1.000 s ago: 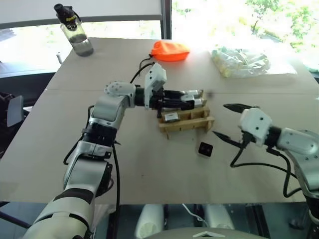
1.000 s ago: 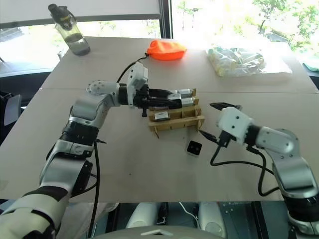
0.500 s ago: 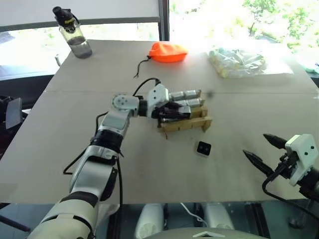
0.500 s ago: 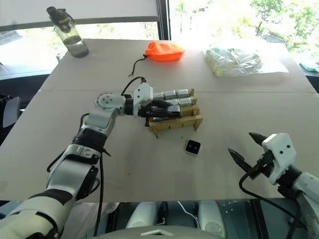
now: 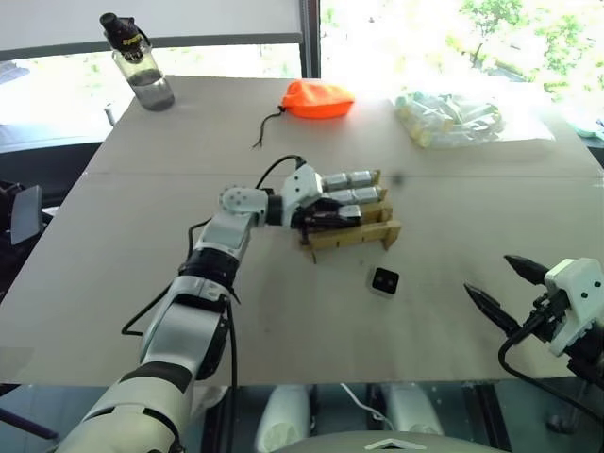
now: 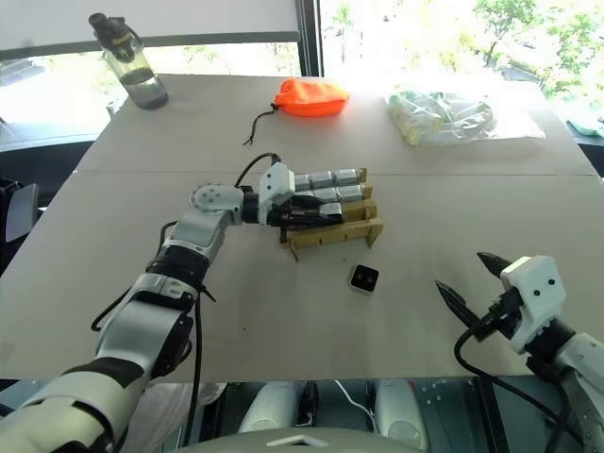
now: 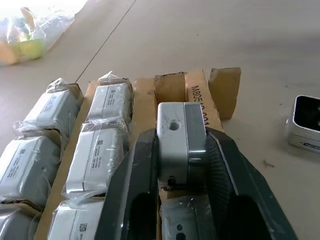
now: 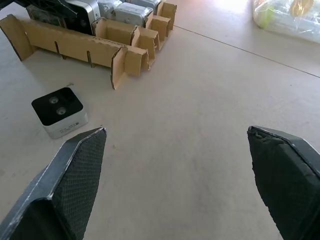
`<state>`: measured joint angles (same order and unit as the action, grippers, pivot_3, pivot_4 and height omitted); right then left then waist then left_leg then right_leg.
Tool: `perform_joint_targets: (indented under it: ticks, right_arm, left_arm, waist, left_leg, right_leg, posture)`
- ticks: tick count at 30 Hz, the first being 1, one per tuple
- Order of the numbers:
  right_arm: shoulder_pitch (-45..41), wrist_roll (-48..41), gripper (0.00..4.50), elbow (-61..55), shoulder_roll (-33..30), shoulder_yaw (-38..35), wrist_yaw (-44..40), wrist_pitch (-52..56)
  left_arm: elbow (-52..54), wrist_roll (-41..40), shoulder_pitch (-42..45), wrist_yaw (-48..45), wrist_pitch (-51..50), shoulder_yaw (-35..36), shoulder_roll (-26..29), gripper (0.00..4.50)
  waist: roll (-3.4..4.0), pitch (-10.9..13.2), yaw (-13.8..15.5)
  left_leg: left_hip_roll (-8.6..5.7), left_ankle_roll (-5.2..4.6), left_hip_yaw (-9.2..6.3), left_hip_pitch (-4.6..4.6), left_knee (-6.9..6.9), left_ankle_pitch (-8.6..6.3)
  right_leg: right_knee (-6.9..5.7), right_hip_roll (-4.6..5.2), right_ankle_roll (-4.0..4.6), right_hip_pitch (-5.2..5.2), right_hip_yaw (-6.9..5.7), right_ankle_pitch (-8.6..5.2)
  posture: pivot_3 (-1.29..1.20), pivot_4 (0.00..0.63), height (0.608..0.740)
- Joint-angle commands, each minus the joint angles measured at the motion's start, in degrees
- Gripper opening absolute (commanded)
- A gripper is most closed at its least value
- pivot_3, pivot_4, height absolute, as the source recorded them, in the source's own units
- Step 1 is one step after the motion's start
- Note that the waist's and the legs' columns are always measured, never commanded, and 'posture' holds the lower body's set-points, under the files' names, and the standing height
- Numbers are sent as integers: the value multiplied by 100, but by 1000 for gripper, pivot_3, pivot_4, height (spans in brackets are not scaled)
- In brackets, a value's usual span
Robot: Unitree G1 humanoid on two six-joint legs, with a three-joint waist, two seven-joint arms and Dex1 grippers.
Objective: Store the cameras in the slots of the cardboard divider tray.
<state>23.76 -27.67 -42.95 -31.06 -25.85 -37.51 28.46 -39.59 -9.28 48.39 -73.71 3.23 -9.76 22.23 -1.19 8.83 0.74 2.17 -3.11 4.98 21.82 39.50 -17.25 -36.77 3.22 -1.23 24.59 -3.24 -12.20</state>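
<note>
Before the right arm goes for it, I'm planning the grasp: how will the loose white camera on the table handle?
The small boxy white camera with the black lens face looks rigid, so it likely won't deform. It sits flat, unlikely to roll. Its smooth sides may slip between the right gripper fingers.
</note>
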Motion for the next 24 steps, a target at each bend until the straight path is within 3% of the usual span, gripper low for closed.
perform_joint_targets:
  ticks: [1, 5, 12, 15, 18, 24]
  right_arm:
    - [-46, -88, 4500, -141, -95, -137, 24, -135]
    - [-89, -96, 4500, -84, -200, -91, -46, -130]
    - [-360, 345, 4500, 477, -650, 756, -636, -604]
    - [-901, 50, 4500, 1034, -761, 1405, -1362, -660]
    - [-1451, 321, 4500, 1679, -759, 1807, -1534, -921]
    - [-2512, 612, 4500, 2683, -658, 2729, -1983, -1094]
  left_arm:
    - [403, -31, -148, 108, -202, 71, 17, 2947]
    - [883, -130, -234, 81, -306, 225, 206, 4441]
    - [2855, -1170, -552, -277, -1748, 777, 1013, 4441]
    - [4022, -1675, -1272, -1204, -2545, 998, 2354, 4441]
    - [4515, -1779, -1775, -1234, -2762, 1217, 3068, 4441]
    - [5434, -2367, -2891, -854, -3257, 2263, 3562, 4441]
  waist:
    - [0, 0, 5]
    - [-1, 1, 9]
    - [-1, 1, -13]
    - [-5, 3, -137]
    - [-6, 7, -145]
    - [-10, 9, 1]
  left_leg:
    - [0, 0, -1, 1, 0, 0]
    - [-1, 1, -1, 6, 0, 1]
    - [7, 19, -1, 3, -2, 11]
    - [8, 24, 10, -2, -3, 14]
    - [19, 27, 9, -7, -15, 14]
    - [11, 25, 7, -3, -6, 14]
  right_leg:
    - [1, -1, 0, 0, -1, 0]
    - [5, 2, 0, 1, -1, 0]
    - [3, 0, 1, 3, 1, 0]
    - [3, -5, 1, 5, 10, -1]
    - [5, -4, 3, 6, 16, -2]
    - [2, 15, 20, 4, 5, -13]
  posture:
    - [0, 150, 740]
    - [0, 150, 740]
    - [0, 150, 740]
    - [0, 150, 740]
    - [0, 150, 740]
    - [0, 150, 740]
